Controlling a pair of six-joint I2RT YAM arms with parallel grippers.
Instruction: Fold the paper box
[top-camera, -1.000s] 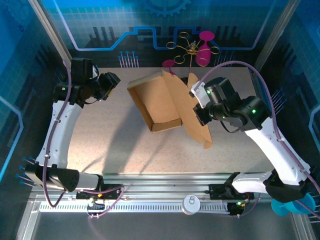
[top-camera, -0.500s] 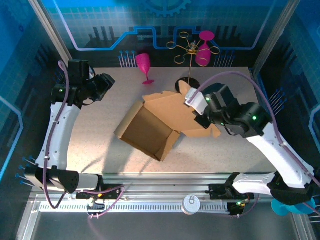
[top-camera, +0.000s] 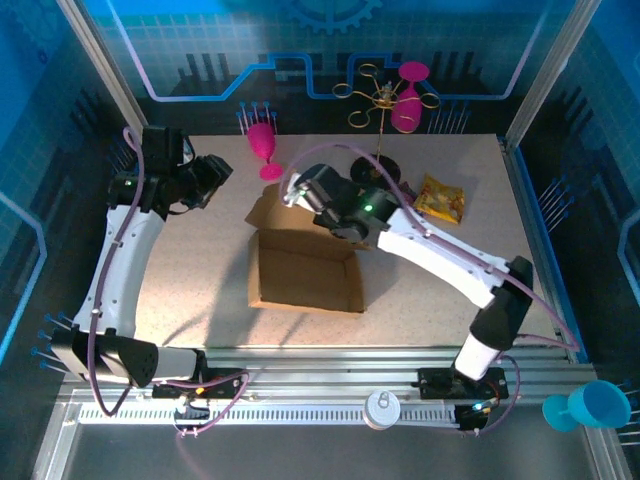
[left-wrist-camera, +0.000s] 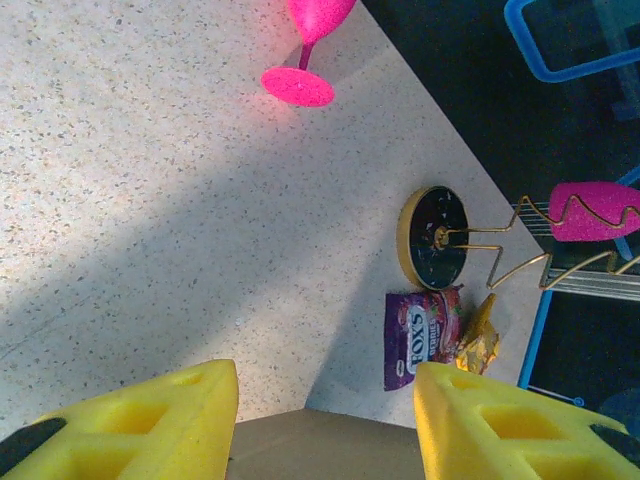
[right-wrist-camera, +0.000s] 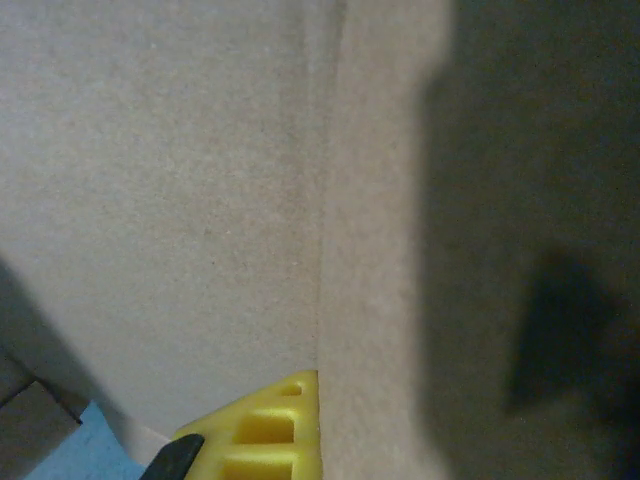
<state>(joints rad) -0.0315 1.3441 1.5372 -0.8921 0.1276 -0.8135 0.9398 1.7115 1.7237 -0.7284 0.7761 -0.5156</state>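
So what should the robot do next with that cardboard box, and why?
Probably swing the left gripper over to steady the left wall of the paper box. The right gripper is shut on the back flap, while the left one hangs open off to the side, touching nothing. Folding that flap would likely shove the open box unless braced.

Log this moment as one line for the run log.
plain brown cardboard box: open-topped, held up off speckled table | right gripper: shut on its far flap | left gripper: open, apart from it
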